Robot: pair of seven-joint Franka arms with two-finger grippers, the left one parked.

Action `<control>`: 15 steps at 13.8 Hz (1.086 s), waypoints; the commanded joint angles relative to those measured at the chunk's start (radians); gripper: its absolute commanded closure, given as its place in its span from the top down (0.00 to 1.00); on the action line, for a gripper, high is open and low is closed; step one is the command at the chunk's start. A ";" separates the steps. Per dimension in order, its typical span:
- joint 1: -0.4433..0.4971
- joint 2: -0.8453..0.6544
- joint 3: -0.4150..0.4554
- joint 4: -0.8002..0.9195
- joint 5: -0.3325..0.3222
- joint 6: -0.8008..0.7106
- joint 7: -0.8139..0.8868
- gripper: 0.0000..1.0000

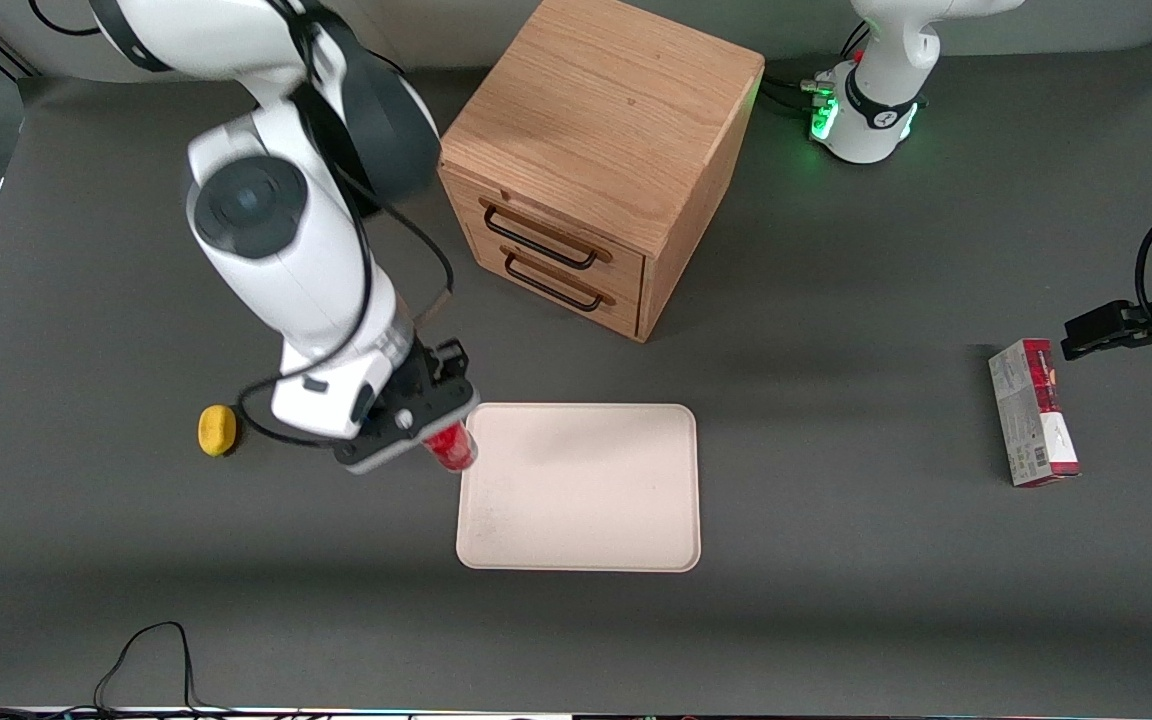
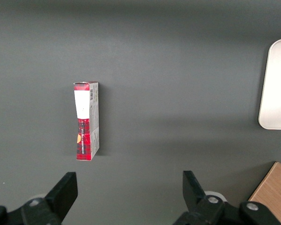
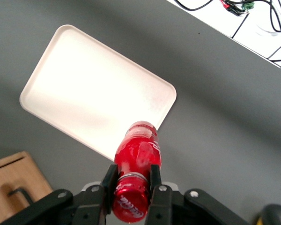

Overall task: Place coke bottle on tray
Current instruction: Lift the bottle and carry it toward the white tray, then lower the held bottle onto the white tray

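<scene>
The hand (image 1: 431, 425) hangs above the dark grey tabletop (image 1: 836, 580), left of centre in the front view, with its fingers (image 3: 155, 180) clamped on the neck of the coke bottle (image 1: 450, 446). The bottle is lifted clear of the tabletop; its red body points down from the hand, and in the front view it shows right at the edge of the tray (image 1: 576, 490) that faces the working arm's end of the tabletop. In the right wrist view the bottle (image 3: 136, 161) is seen from its capped end, and its lower end overlaps that same rim of the tray (image 3: 91, 101). The tray lies flat in the lower middle of the front view, nearer to the front camera than the wooden drawer cabinet (image 1: 601, 160), whose two dark-handled drawers face it. A small yellow object (image 1: 217, 430) sits on the tabletop at the left of the front view, just beside the arm. A red-and-grey carton (image 1: 1033, 412) lies well apart, toward the parked arm's end, at the right of that view. The left wrist view shows the same carton (image 2: 86, 120) lying flat.
</scene>
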 commanded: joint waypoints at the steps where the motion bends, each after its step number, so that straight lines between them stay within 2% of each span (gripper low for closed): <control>1: -0.013 0.107 0.009 0.042 -0.017 0.091 0.002 0.00; 5: -0.013 0.224 0.011 0.037 -0.012 0.217 0.000 0.00; 9: -0.013 0.273 0.009 0.034 -0.014 0.254 0.000 0.00; 11: -0.013 0.275 0.009 0.017 -0.014 0.274 0.003 0.06; 12: -0.013 0.275 0.009 0.013 -0.014 0.280 0.009 0.18; 13: -0.013 0.275 0.009 0.008 -0.012 0.282 0.012 0.56; 14: -0.013 0.275 0.009 0.008 -0.012 0.283 0.012 0.89; 15: -0.013 0.273 0.009 0.006 -0.012 0.283 0.011 1.00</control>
